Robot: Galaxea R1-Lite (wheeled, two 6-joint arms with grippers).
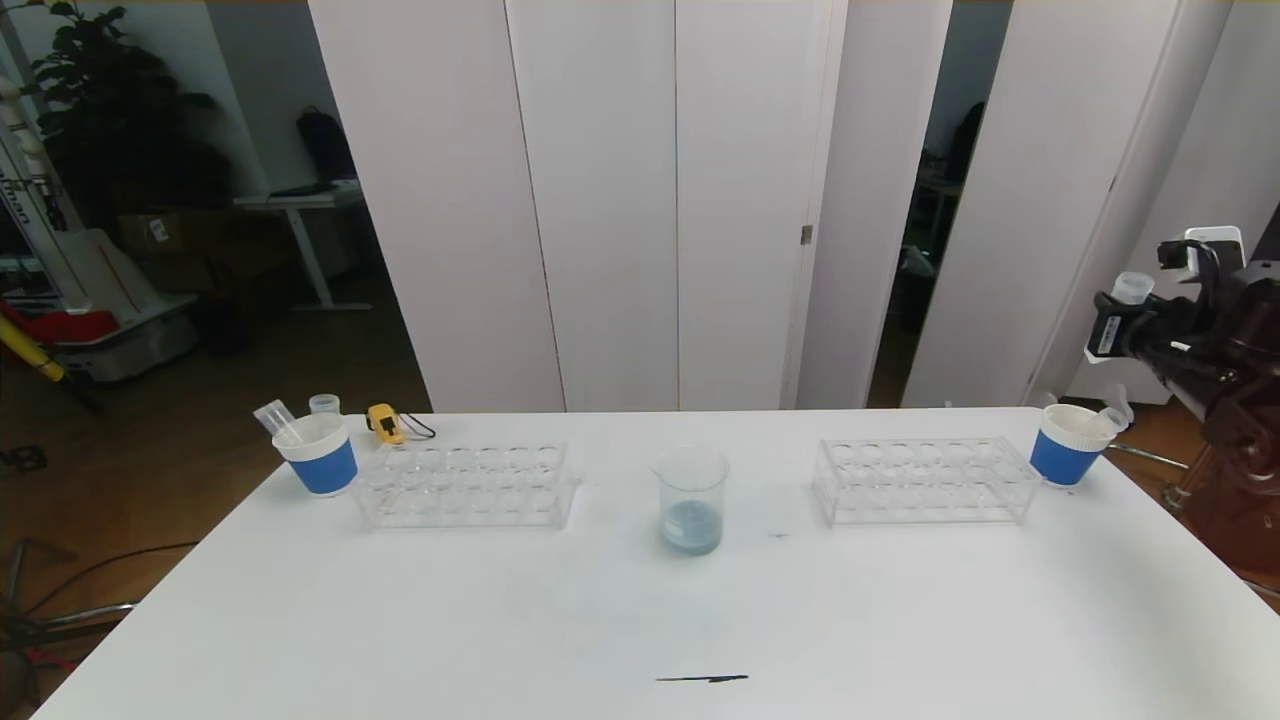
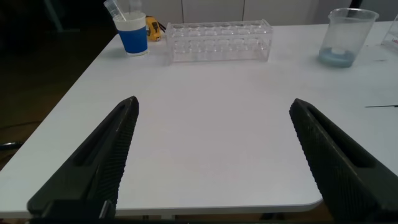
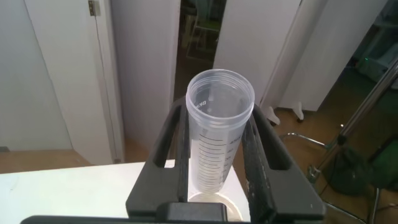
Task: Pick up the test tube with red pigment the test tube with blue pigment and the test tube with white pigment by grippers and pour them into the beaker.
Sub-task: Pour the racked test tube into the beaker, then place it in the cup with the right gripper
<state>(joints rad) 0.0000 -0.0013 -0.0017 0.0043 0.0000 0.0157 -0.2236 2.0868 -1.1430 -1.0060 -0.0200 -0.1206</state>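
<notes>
**Right gripper holds an empty tube above the paper cup**

The right gripper (image 3: 217, 180), raised off the right edge of the white table (image 1: 640, 600), is clamped on a clear plastic tube (image 3: 217, 134) with printed measuring lines. The tube stands upright between the black fingers (image 3: 264, 155), its open mouth facing the wrist camera; no liquid shows inside it. Directly under the gripper is the white rim of the right-hand blue-and-white paper cup (image 1: 1066, 442), which already holds another clear tube leaning over its edge.

The left gripper (image 2: 214, 155) hovers just off the near left edge of the table with its jaws spread wide and nothing between them.

The beaker (image 1: 691, 498) stands at the middle of the table with a shallow layer of pale blue-grey liquid at its bottom. A clear rack (image 1: 466, 485) sits to the beaker's left and a second clear rack (image 1: 922, 479) to its right; both have vacant holes. Beyond the left rack from the beaker is a second paper cup (image 1: 318, 452) with a clear tube (image 1: 277, 419) sticking out of it. A small yellow object (image 1: 384, 422) lies just behind that rack.
</notes>
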